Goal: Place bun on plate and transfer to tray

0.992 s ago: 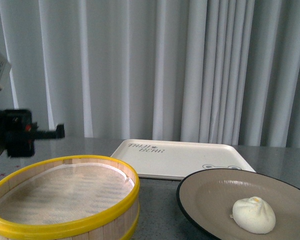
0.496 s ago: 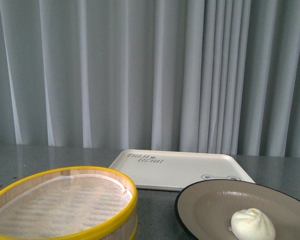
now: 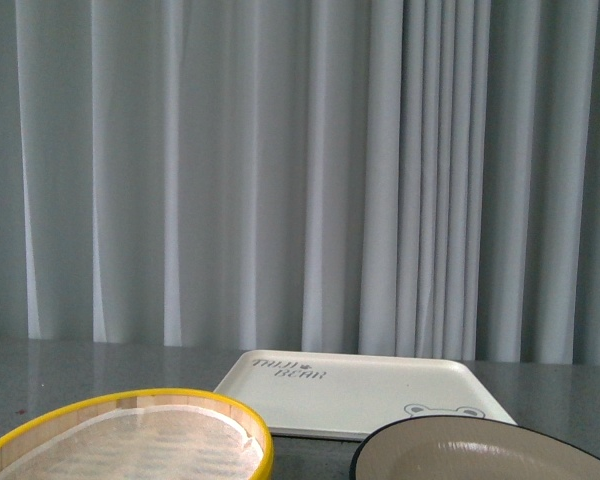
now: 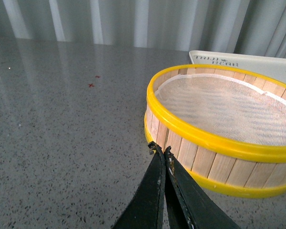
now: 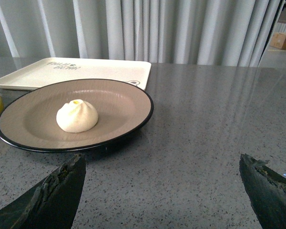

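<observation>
The table (image 4: 62,119) has a grey, speckled, slightly shiny top, like stone. Three things lie directly on it. A round steamer basket (image 4: 219,138) of wooden slats with yellow rims stands on the left side. A large tan plate (image 5: 114,129) with a thin black rim stands on the right side. The flat cream-white tray (image 5: 86,71) lies behind them, close to the plate. A few small red specks (image 4: 91,85) are on the bare surface left of the basket.
</observation>
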Robot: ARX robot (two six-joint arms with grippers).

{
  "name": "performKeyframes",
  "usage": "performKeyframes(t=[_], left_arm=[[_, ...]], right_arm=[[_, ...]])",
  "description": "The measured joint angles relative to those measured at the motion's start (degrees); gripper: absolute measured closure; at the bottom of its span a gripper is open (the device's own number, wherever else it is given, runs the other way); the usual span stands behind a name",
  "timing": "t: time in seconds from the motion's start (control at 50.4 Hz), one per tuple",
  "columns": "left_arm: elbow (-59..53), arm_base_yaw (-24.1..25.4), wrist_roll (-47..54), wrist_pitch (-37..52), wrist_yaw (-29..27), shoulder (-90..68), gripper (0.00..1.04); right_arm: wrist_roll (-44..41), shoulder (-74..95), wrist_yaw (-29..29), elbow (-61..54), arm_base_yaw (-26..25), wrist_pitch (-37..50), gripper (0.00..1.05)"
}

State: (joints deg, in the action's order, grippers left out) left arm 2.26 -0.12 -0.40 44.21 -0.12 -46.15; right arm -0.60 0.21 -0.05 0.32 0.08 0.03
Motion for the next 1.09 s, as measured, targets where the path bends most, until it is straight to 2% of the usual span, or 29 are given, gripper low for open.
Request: performKeyframes(t=[0.654, 1.091], left_arm=[[-0.81, 0.0, 0.0, -23.43, 0.0, 25.46, 1.01], [-0.81, 0.0, 0.0, -31.82, 0.0, 33.99, 1.01]], right_arm=[[0.0, 0.0, 0.0, 0.0, 0.0, 0.0, 0.09], [0.0, 0.0, 0.0, 0.0, 0.0, 0.0, 0.09]])
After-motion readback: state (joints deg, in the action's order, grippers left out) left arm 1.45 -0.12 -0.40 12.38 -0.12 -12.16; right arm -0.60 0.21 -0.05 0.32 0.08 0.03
